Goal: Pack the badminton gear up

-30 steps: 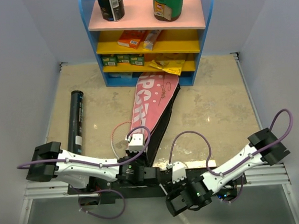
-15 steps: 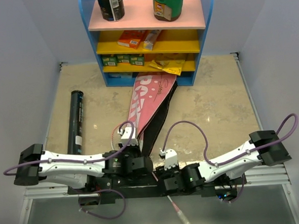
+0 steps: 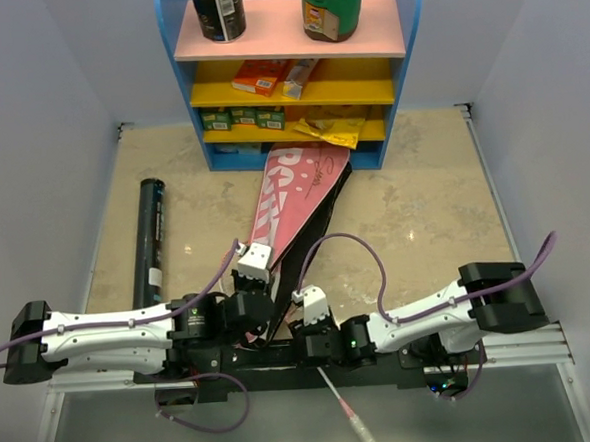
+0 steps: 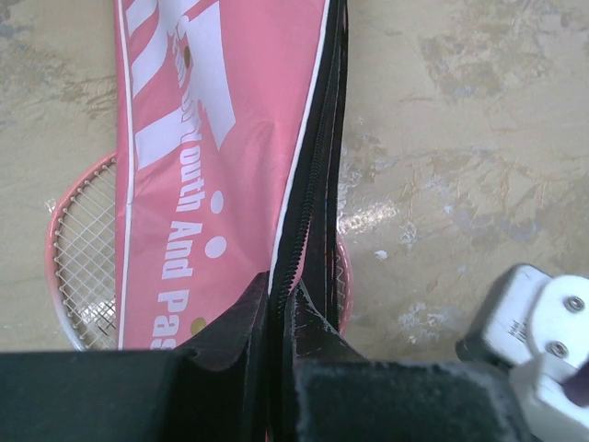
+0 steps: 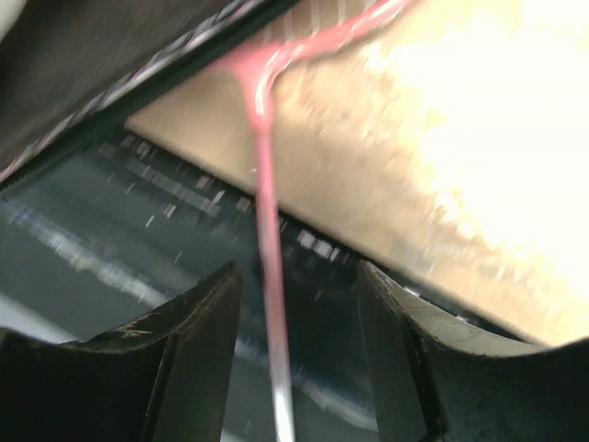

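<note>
The large pink bag [image 3: 285, 194] with white lettering lies on the table, its black zipper edge facing right. My left gripper [image 3: 267, 295] [image 4: 276, 299] is shut on that zipper edge [image 4: 313, 184] at the bag's near end. A pink racket head [image 4: 85, 262] shows from under the bag. That racket's pink shaft [image 5: 269, 230] runs between the fingers of my open right gripper [image 3: 300, 333] [image 5: 296, 276], and its handle [image 3: 355, 423] sticks out past the table's near edge. The long black tube [image 3: 149, 240] lies at the left. No shuttlecocks show.
A blue-yellow shelf unit [image 3: 286, 81] with boxes, packets and two jars stands at the back, touching the bag's far end. The metal rail [image 3: 543, 344] runs along the near edge. Grey walls close in both sides.
My right gripper has swung left and forward onto the racket shaft at the bag's mouth. The left arm has stretched out, still holding the bag edge. The racket handle still pokes past the near edge.
</note>
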